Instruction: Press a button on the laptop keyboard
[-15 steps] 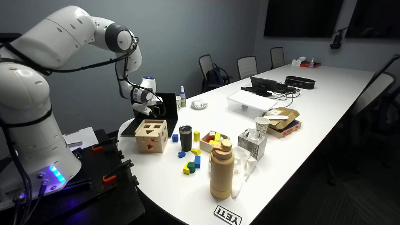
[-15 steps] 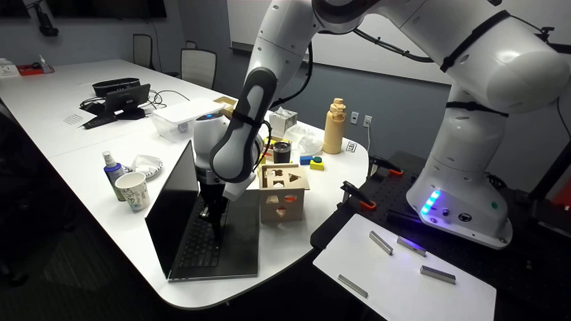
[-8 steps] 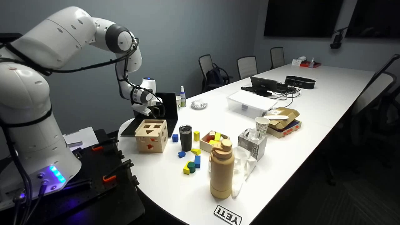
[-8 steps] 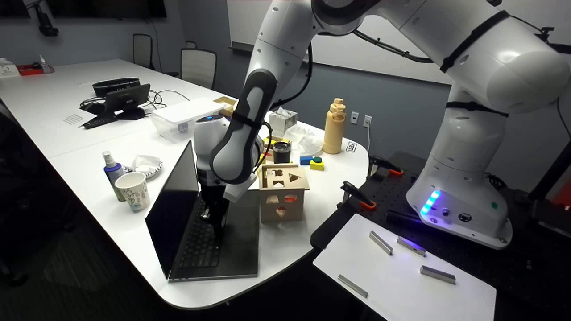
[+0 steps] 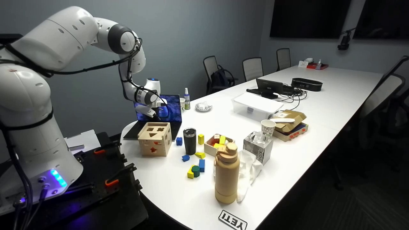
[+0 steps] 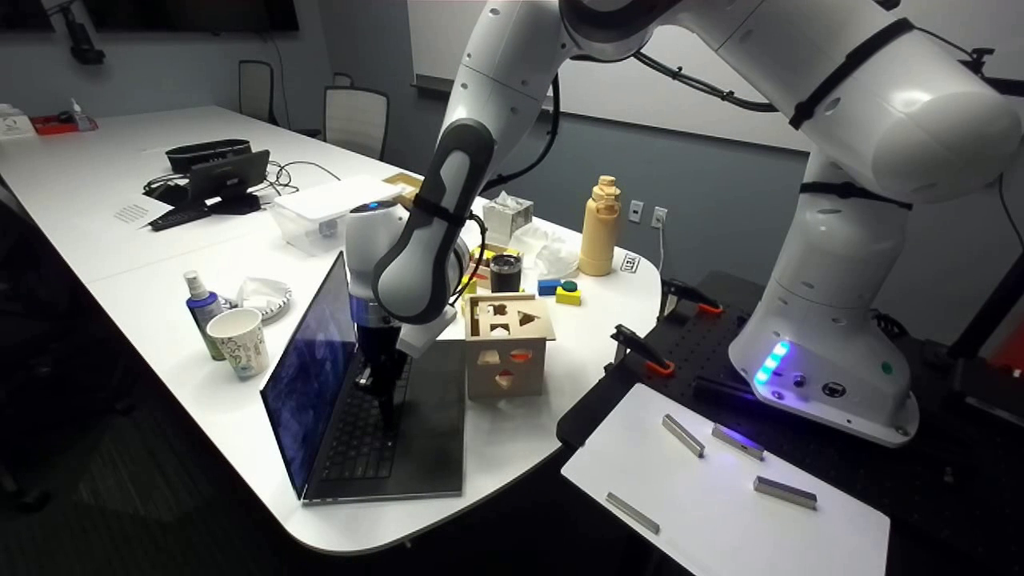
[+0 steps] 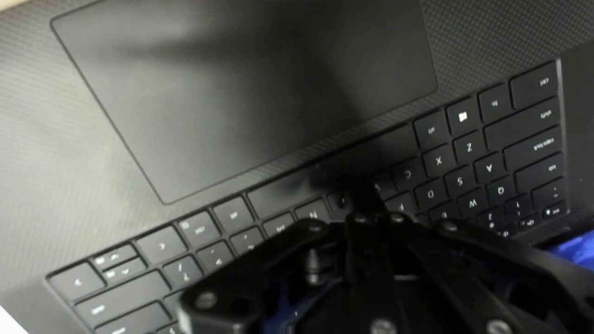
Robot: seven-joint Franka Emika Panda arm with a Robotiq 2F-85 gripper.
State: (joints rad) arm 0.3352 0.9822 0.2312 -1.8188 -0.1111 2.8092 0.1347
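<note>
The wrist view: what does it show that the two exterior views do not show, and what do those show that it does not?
Only the wrist view: readable marks on single keys, for example the Z key and the Windows key.

Only the exterior views: the tan bottle, the black tumbler, the tissue box and the white robot base.

Shared by all: at least part of the black laptop, its keyboard, its blue-lit screen and the tool; the wrist view shows only a little of the screen.

YETI on label (image 5: 232,219). On keyboard (image 7: 278,194): Q, W, A, S, Z, X, shift, ctrl.
</note>
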